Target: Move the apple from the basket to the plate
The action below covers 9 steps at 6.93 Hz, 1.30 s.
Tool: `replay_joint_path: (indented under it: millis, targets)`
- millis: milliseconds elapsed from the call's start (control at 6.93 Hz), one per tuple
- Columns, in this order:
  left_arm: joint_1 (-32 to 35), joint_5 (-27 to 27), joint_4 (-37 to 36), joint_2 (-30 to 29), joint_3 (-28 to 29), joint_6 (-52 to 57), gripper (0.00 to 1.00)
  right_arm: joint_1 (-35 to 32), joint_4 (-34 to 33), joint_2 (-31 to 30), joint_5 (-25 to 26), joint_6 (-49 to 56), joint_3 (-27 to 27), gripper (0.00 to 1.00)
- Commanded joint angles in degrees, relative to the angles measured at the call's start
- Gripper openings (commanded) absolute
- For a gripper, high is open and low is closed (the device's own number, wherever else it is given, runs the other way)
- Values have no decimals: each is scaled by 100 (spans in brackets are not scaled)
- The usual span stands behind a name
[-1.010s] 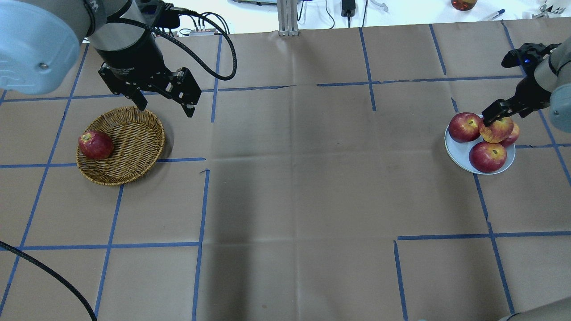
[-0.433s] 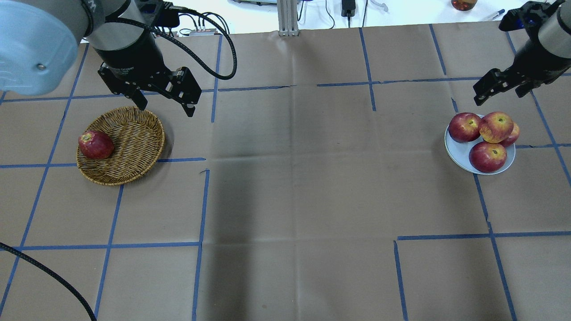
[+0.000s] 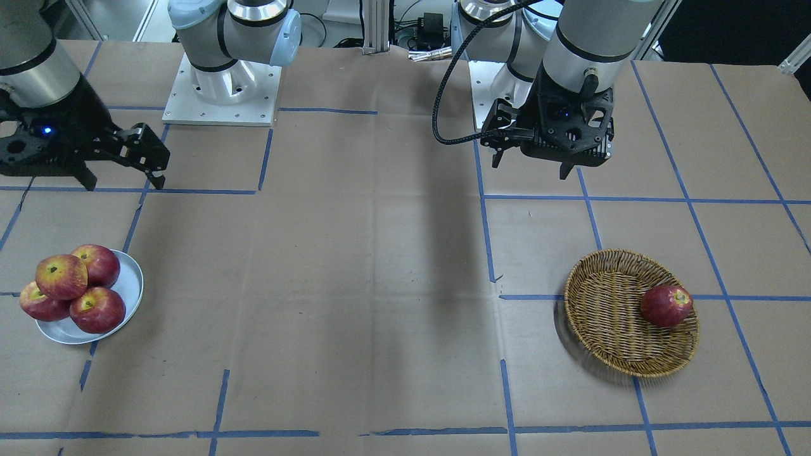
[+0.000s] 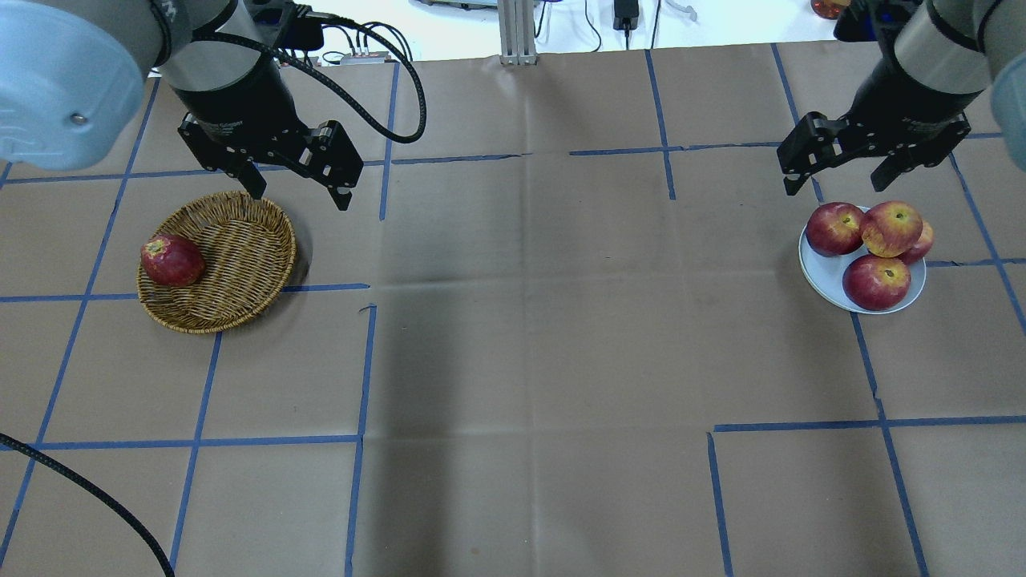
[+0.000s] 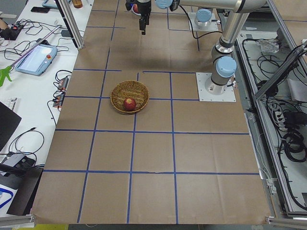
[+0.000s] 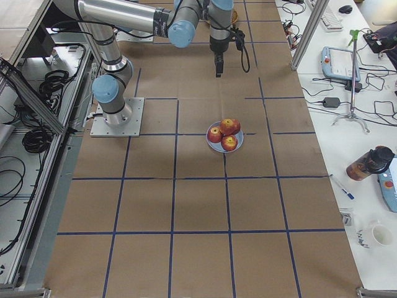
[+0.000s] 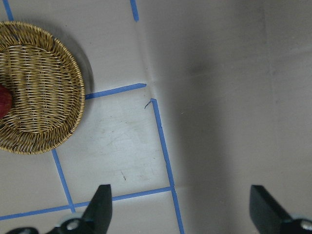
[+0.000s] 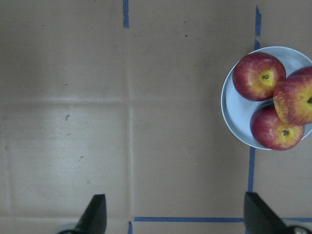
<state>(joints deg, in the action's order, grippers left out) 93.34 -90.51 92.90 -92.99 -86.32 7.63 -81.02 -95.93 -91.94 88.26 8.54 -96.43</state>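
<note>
You have, left to right: basket [image 4: 240, 264] holding one dark-red apple [image 4: 171, 260], well left of the plate [image 4: 826, 284]. Left claw [image 4: 299, 196], spread wide, empty, equally far left. Right claw [image 4: 836, 186], spread wide, empty, just beyond the plate. Streaked apple [image 4: 890, 227] on the plate among three darker apples [image 4: 875, 281].

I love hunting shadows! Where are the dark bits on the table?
Front-facing view: a wide dark band runs down the middle of the table, and the basket throws shadow by its left rim. Overhead view: the same band, right of the basket.
</note>
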Motion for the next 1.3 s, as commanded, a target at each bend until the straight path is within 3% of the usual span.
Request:
replay_joint_path:
  millis: [0,1154]
  targets:
    - [0,7,0,-9,1,-25,99,-718,101,-88,129,-973,10,100]
    - [9,7,9,0,-8,-7,99,-722,109,-8,131,-670,204,100]
